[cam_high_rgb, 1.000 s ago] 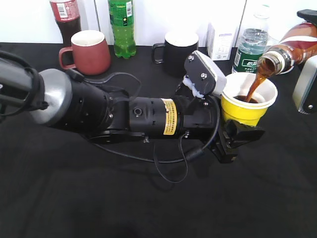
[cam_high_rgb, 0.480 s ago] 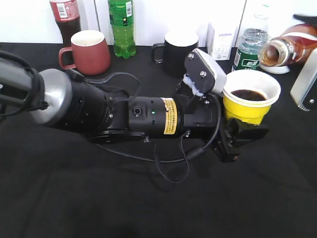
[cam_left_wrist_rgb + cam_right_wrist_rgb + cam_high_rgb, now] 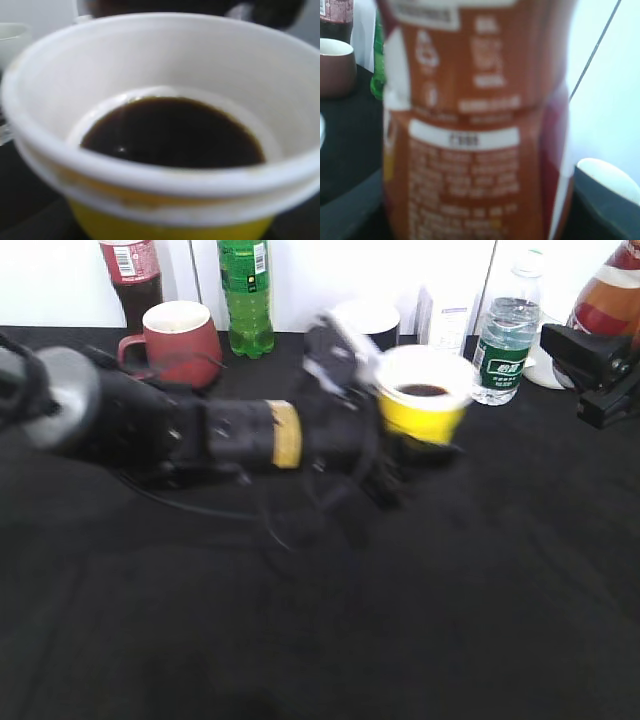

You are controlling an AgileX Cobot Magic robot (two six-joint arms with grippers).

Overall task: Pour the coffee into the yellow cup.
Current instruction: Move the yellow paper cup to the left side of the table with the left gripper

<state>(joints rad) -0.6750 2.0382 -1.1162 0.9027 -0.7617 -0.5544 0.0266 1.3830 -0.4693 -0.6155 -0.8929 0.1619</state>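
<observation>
Gripping the yellow cup upright so nothing spills, the left fingers are carrying it above the counter, with dark coffee pooled in its white bottom. Off to that cup's right, the right fingers are closed on the coffee bottle, holding it well apart, likely because pouring is done.
</observation>
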